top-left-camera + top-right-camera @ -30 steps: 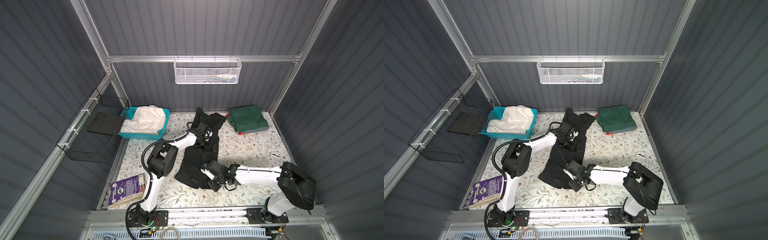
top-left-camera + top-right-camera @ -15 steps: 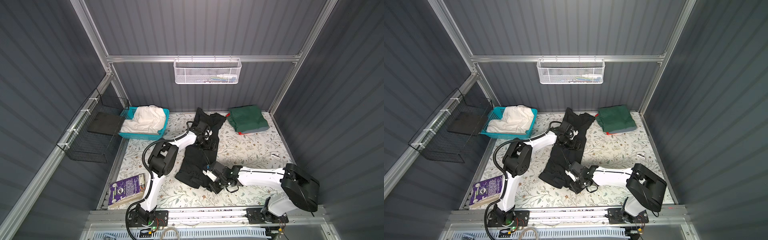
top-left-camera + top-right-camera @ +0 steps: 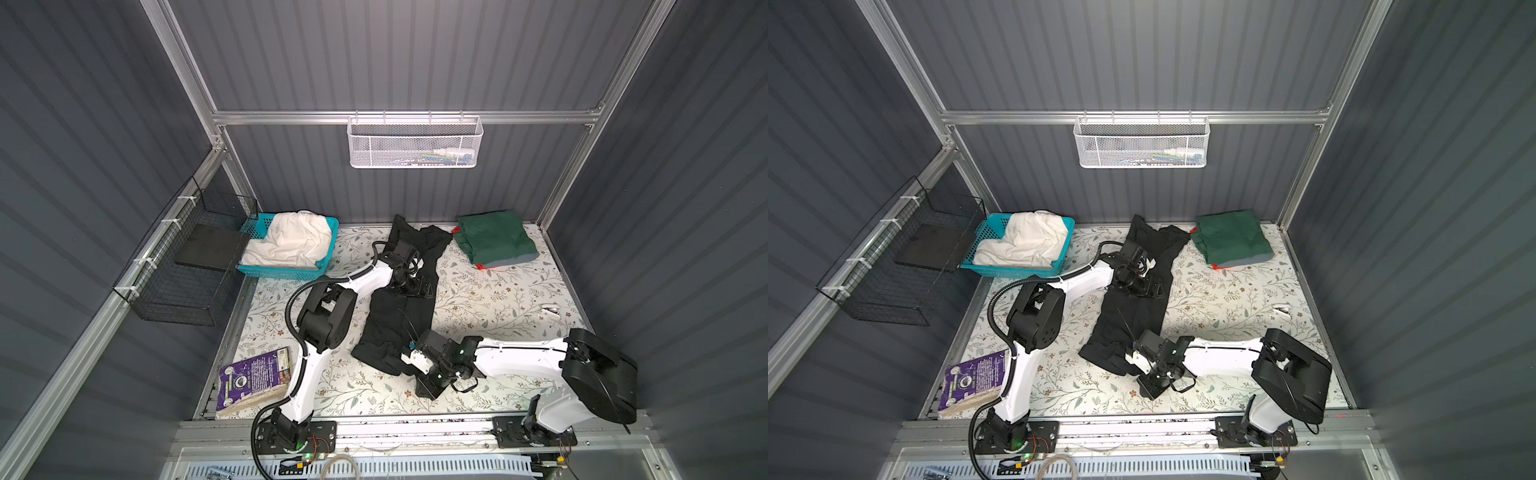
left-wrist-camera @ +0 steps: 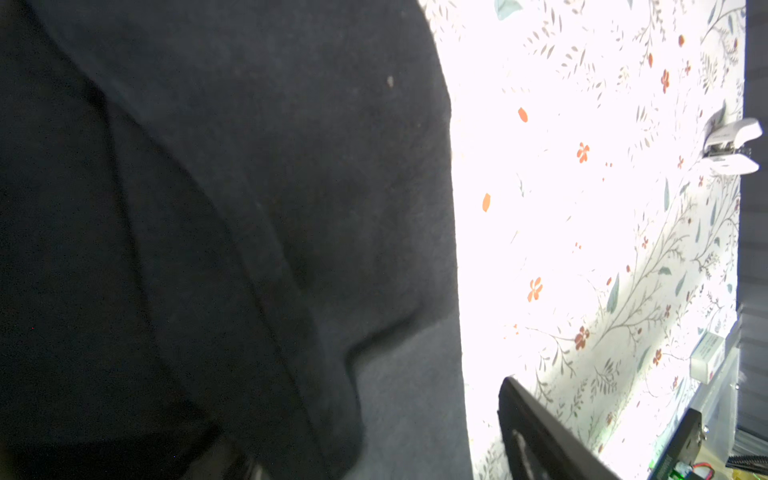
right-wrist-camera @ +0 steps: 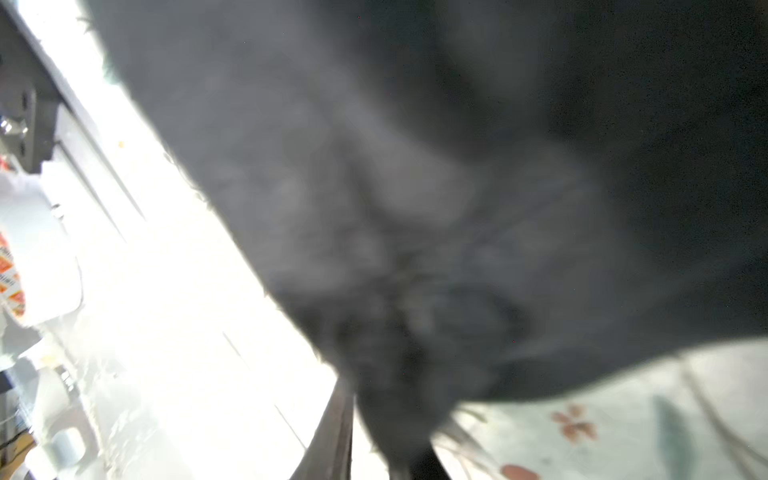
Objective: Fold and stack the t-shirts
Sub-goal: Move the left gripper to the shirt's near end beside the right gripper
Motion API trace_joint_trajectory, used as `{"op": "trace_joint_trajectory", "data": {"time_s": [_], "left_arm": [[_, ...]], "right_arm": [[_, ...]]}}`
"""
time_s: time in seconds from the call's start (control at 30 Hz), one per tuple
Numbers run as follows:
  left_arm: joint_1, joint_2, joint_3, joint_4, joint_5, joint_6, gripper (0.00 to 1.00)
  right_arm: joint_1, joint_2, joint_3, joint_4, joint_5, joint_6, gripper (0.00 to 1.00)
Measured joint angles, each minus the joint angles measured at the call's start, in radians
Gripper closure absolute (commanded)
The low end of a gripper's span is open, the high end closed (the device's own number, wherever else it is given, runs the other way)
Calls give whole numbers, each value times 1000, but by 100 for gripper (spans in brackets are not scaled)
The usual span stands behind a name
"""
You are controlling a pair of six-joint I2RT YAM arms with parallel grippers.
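A black t-shirt [image 3: 399, 316] lies stretched out from the back wall towards the front on the floral table [image 3: 498, 299]. My left gripper [image 3: 413, 284] rests low on its middle, open, with black cloth [image 4: 249, 208] under the spread jaws. My right gripper [image 3: 405, 365] is at the shirt's near end, shut on a bunch of black cloth [image 5: 415, 291]. A folded dark green t-shirt [image 3: 494, 241] lies at the back right on top of a grey one [image 3: 513, 259], with a scrap of red [image 3: 480, 266] below. A cream-white t-shirt [image 3: 291, 241] fills the turquoise basket [image 3: 282, 272].
A purple book [image 3: 253, 374] lies at the front left corner. A black wire basket [image 3: 183, 274] hangs on the left wall and a white mesh basket [image 3: 413, 143] on the back wall. A small white clip [image 3: 550, 309] lies near the right edge.
My right gripper has slid a little towards the front at the shirt's near end and its jaws have closed on the cloth. The left arm has stayed nearly still.
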Motion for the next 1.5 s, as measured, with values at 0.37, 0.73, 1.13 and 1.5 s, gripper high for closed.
{"op": "trace_joint_trajectory", "data": {"time_s": [0.37,0.73,1.13,1.5], "left_arm": [[3,-12,-22,31,-4,0,14],[16,-119,-105,22,-107,-20,0],[84,-554,-398,88,-315,-61,0],[126,-853,-689,27,-437,-69,0]], "right_arm": [[-31,-177,-83,6,47,76,54],[-102,-276,-83,-1,177,198,42],[-103,-153,-51,-19,206,262,42],[-94,-43,32,-2,143,266,59]]}}
